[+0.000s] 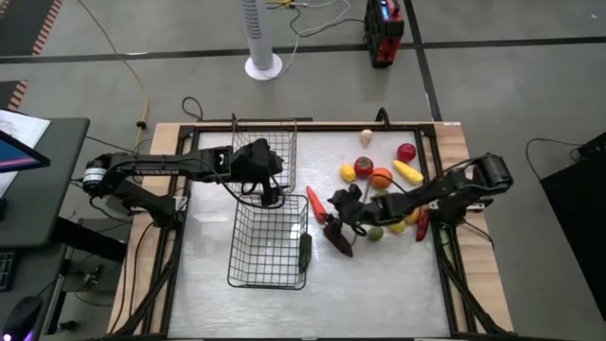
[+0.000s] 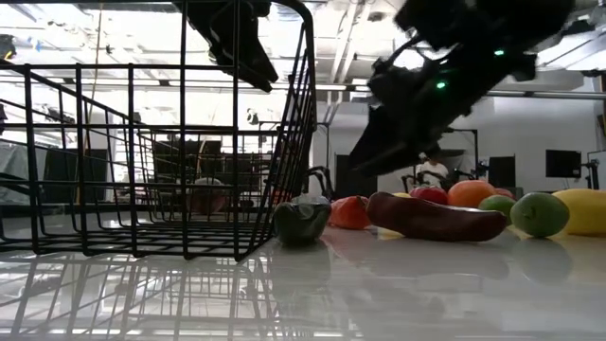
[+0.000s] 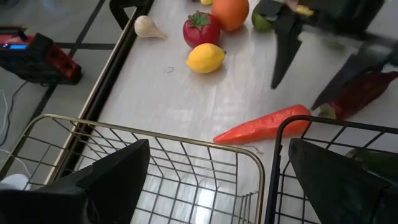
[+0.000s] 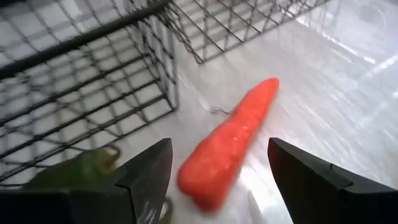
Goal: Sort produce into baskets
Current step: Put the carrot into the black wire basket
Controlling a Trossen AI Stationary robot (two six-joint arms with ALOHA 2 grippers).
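Note:
Two wire baskets stand on the white table, one farther [image 1: 270,150] and one nearer [image 1: 268,242]. My left gripper [image 1: 270,188] is open and empty above the gap between them; it also shows in its wrist view [image 3: 211,186]. My right gripper [image 1: 339,213] is open and empty, hovering above a long orange carrot [image 4: 230,146] that lies on its side on the table [image 1: 315,204]. A long dark red piece [image 1: 339,242] lies beside the carrot. A green pepper [image 1: 306,248] rests against the near basket's right wall.
More produce lies to the right: a lemon [image 1: 348,172], tomato [image 1: 365,167], orange [image 1: 381,177], long yellow piece [image 1: 408,171], red round piece [image 1: 406,152], a green piece [image 1: 376,232] and a dark red long one [image 1: 422,224]. A pale bulb [image 1: 366,137] lies at the far edge.

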